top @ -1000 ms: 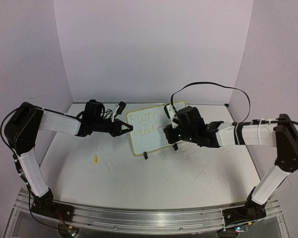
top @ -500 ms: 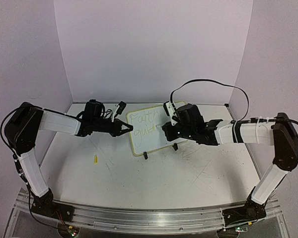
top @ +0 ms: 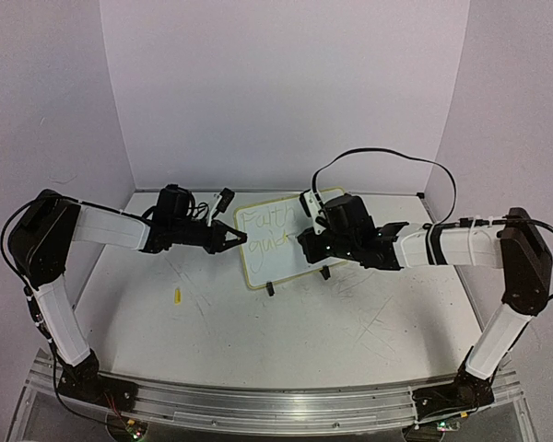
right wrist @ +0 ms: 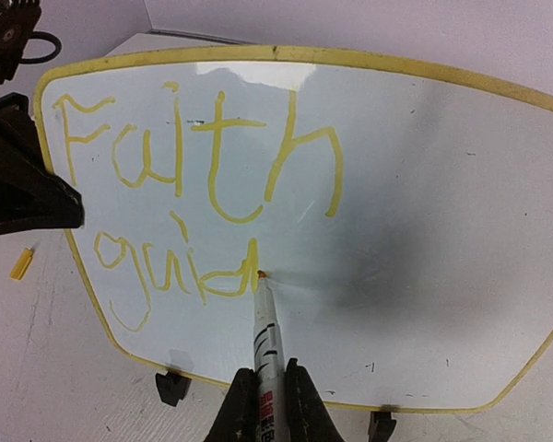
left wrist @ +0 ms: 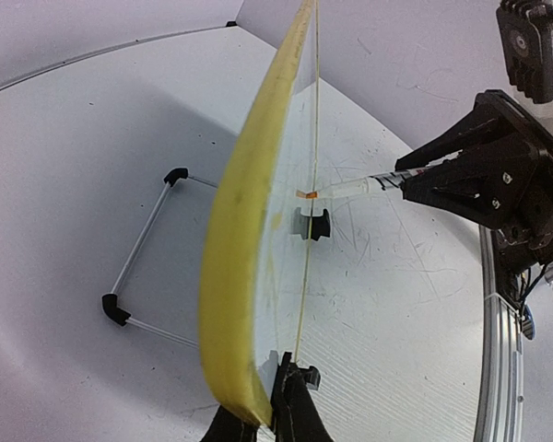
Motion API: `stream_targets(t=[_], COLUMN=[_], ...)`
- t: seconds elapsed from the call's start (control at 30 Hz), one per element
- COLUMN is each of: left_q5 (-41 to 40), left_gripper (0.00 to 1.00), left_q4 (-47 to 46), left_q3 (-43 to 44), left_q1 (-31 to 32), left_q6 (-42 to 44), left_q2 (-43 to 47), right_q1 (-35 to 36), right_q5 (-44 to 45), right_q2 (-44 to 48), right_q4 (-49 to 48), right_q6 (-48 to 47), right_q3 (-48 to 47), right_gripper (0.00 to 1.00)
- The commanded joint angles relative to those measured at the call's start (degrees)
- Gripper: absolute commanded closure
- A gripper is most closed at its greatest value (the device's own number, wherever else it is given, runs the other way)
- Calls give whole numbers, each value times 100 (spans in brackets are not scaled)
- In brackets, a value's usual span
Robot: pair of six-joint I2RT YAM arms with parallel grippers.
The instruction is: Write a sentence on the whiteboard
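Observation:
The whiteboard [top: 275, 238] stands tilted on black clip feet at the table's back middle, with a thin yellow rim. In the right wrist view the whiteboard [right wrist: 424, 203] carries yellow writing: "Faith" above "guid". My right gripper [right wrist: 265, 405] is shut on a white marker [right wrist: 265, 345], whose yellow tip touches the board just right of the "d". My left gripper [left wrist: 263, 419] is shut on the whiteboard's left edge [left wrist: 235, 239] and holds it. In the top view my left gripper [top: 232, 238] sits at the board's left side and my right gripper [top: 306, 241] in front of its face.
A small yellow marker cap [top: 177, 295] lies on the table left of the board; it also shows in the right wrist view [right wrist: 20, 264]. The wire stand [left wrist: 138, 258] props the board from behind. White walls enclose the table on three sides.
My right gripper with the marker has shifted left along the board's second line, and the writing has grown. My left arm has not moved.

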State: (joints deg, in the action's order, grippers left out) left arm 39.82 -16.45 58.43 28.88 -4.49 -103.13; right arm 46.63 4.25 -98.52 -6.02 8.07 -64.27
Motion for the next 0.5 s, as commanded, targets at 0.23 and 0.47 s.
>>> stream_targets(t=[0.23, 0.47], left_q5=[-1054, -1058], left_gripper=[100, 100], left_q4=[476, 493], left_q3=[73, 74], left_q1=[-83, -86], left_q6=[599, 607], left_q2=[-84, -93], right_q1=[-88, -181], right_q5=[543, 752], right_q2=[44, 240], right_q4=[-13, -1], right_q6=[86, 139], right_q3=[-65, 78], right_gripper=[100, 100])
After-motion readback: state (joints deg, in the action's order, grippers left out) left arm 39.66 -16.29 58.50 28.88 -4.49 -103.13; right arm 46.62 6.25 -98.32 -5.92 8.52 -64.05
